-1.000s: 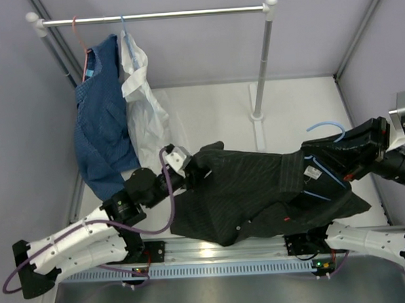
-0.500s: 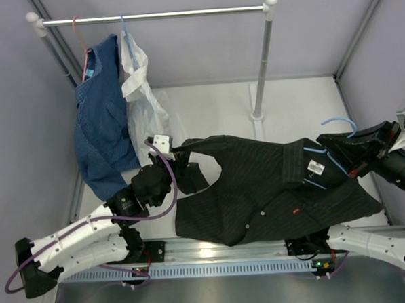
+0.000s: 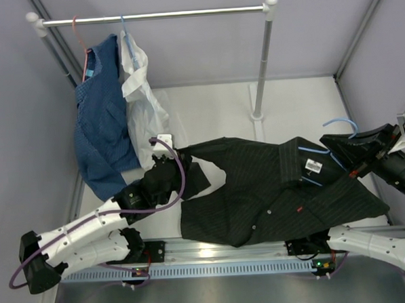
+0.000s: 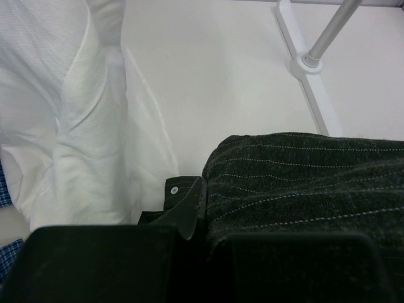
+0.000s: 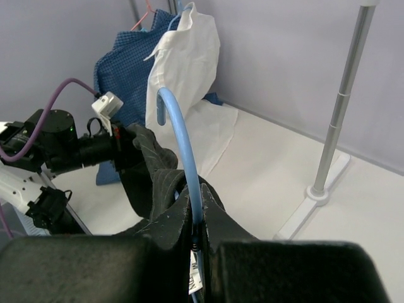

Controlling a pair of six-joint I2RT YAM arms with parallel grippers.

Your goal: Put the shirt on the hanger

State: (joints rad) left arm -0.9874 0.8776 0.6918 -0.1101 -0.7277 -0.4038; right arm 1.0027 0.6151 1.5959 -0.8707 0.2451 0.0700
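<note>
Showing a white label (image 3: 314,165) sewn inside the collar of the shirt (image 3: 259,189), carrying dark print too small for reading; showing the same label just under the fingertips in the right wrist view, again illegible. Showing a small red mark (image 3: 297,208) on the front near the buttons, not readable either.

Stretching the shirt across the near part of the table (image 3: 214,110), long axis running left to right, collar pointing to the right, buttoned front facing up, other end toward the left.

Pinching the neck of the hanger (image 5: 183,139) with the right gripper (image 5: 197,211), fingers closed tight on the light-blue wire, hook curving up and away, wire shoulders passing into the collar.

Clamping the left edge of the shirt with the left gripper (image 4: 197,230), fingers nearly together, dark pinstriped cloth bunching between and over them.

Hanging behind on the rail (image 3: 182,14), at far left: a blue patterned garment (image 3: 102,123) on an orange-red hanger (image 3: 85,59) and a white shirt (image 3: 142,93) on another light-blue hanger (image 3: 125,33), both well apart from the collar end.
</note>
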